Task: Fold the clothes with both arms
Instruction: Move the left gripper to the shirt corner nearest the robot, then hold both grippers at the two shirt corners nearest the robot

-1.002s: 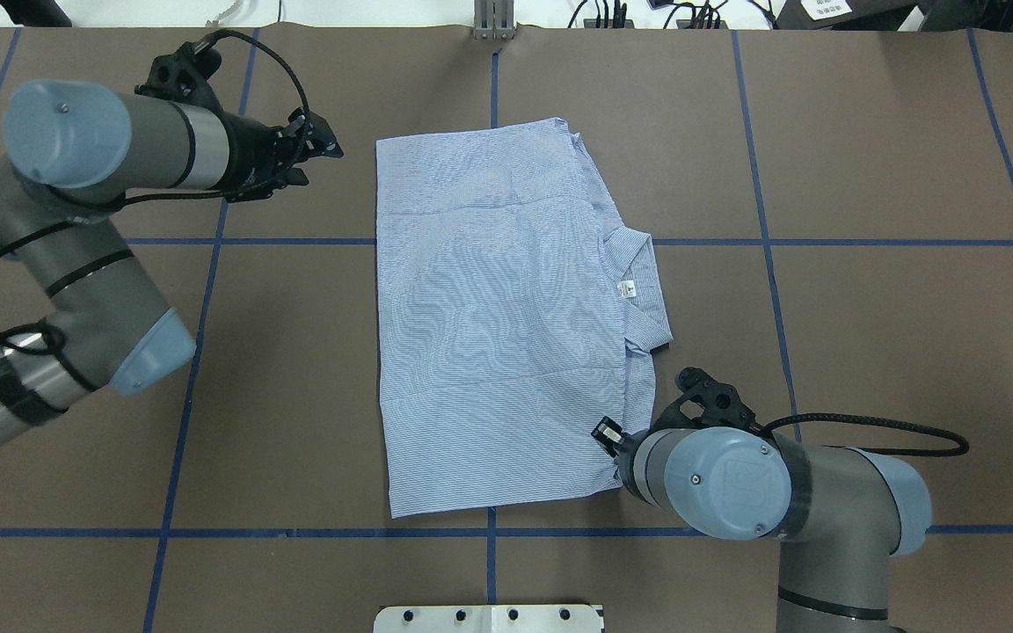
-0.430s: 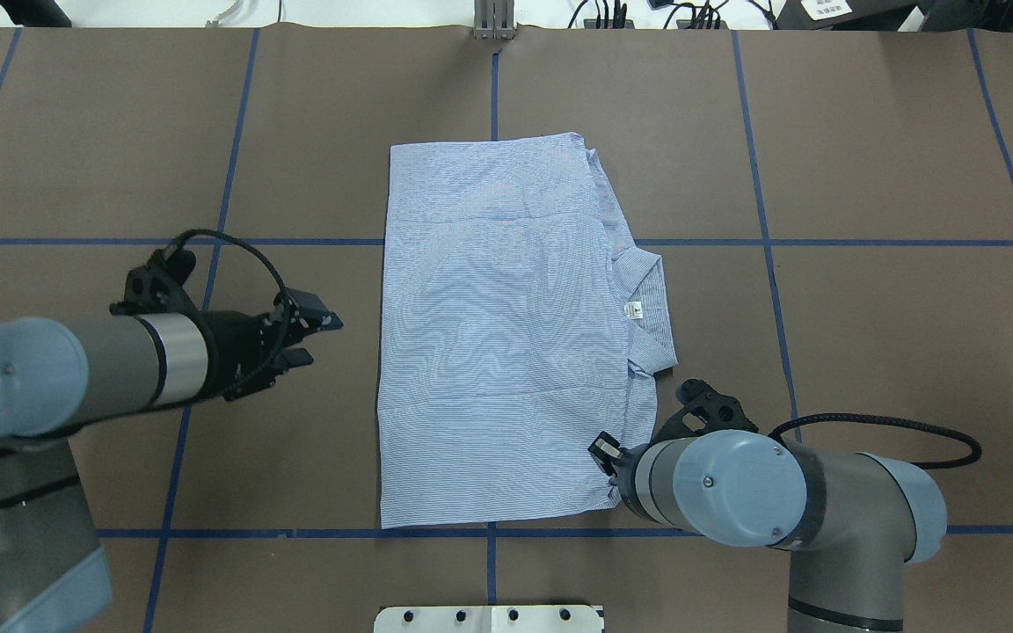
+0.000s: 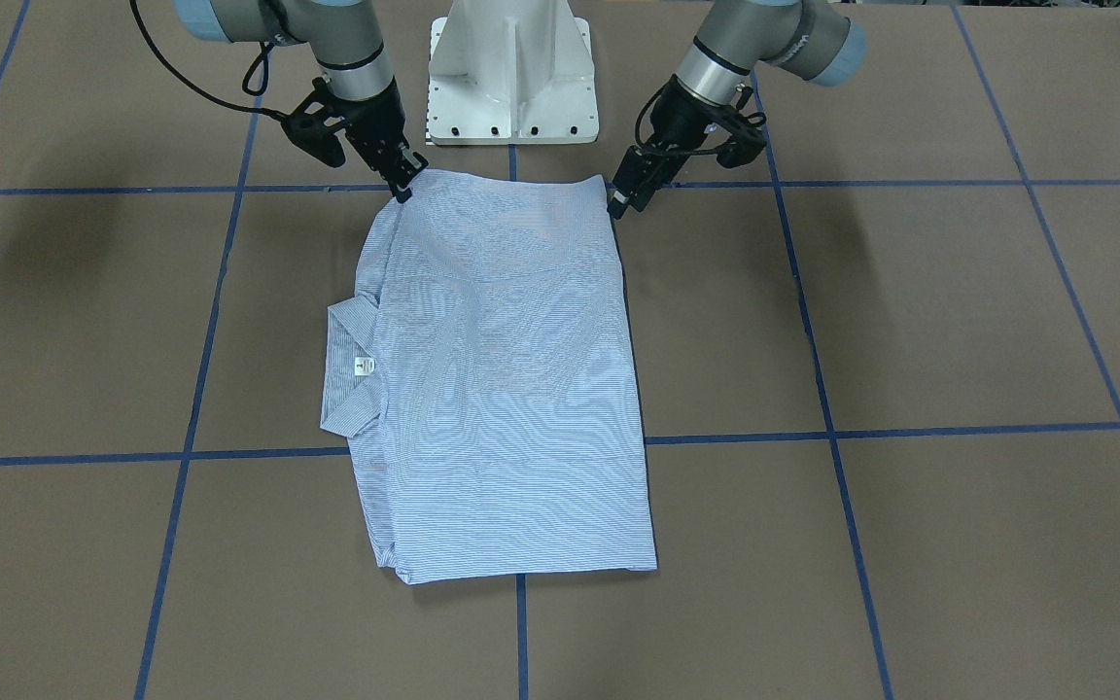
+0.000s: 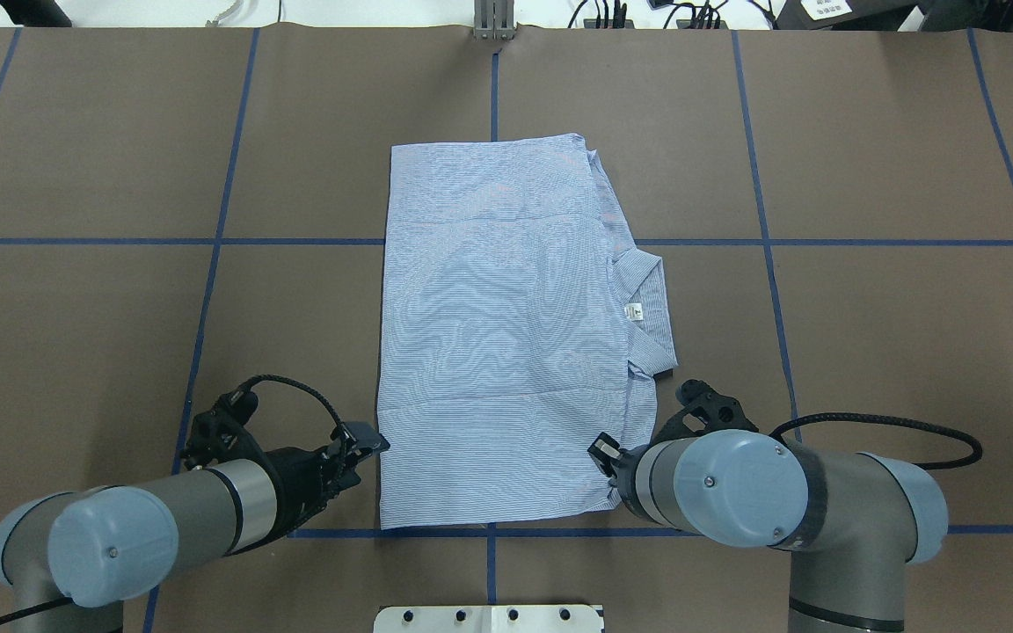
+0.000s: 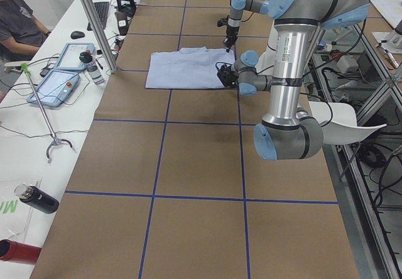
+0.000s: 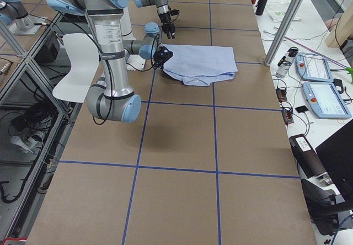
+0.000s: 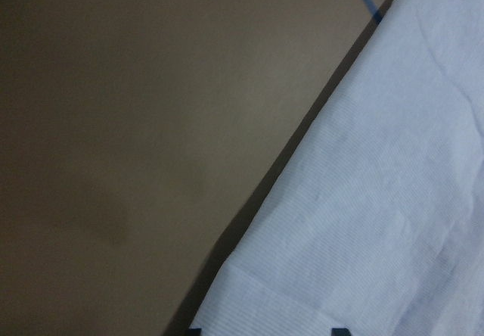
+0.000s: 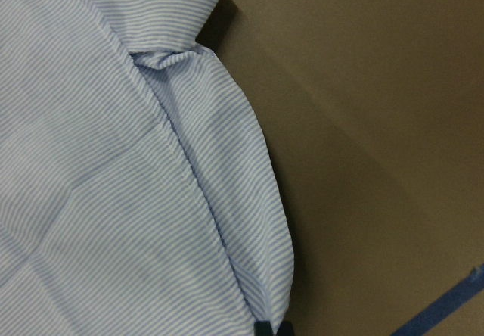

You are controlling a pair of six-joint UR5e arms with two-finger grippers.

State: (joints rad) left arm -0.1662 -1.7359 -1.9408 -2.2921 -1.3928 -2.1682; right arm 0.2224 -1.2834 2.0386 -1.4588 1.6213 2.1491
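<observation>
The light blue striped shirt [image 4: 506, 334] lies folded flat in the middle of the table, with the collar and white neck label [image 4: 635, 310] on its right side. It also shows in the front view [image 3: 502, 389]. My left gripper [image 4: 373, 440] is open at the shirt's near left corner [image 3: 618, 204]. In the left wrist view its tips stand apart over the shirt's edge [image 7: 378, 200]. My right gripper [image 3: 402, 190] is at the near right corner, mostly hidden under its wrist in the overhead view. In the right wrist view its tips sit close together on the shirt's edge [image 8: 113, 200].
The white pedestal base [image 3: 511, 87] stands just in front of the shirt's near edge. Blue tape lines [image 4: 207, 242] cross the brown table. An operators' bench with tablets [image 5: 59, 71] and bottles runs along the far side, with a metal post [image 4: 493, 22] at the far edge.
My left arm swung from the far left of the table back to the shirt's near left corner. The shirt shifted slightly at first, then lay still. The right arm barely moved.
</observation>
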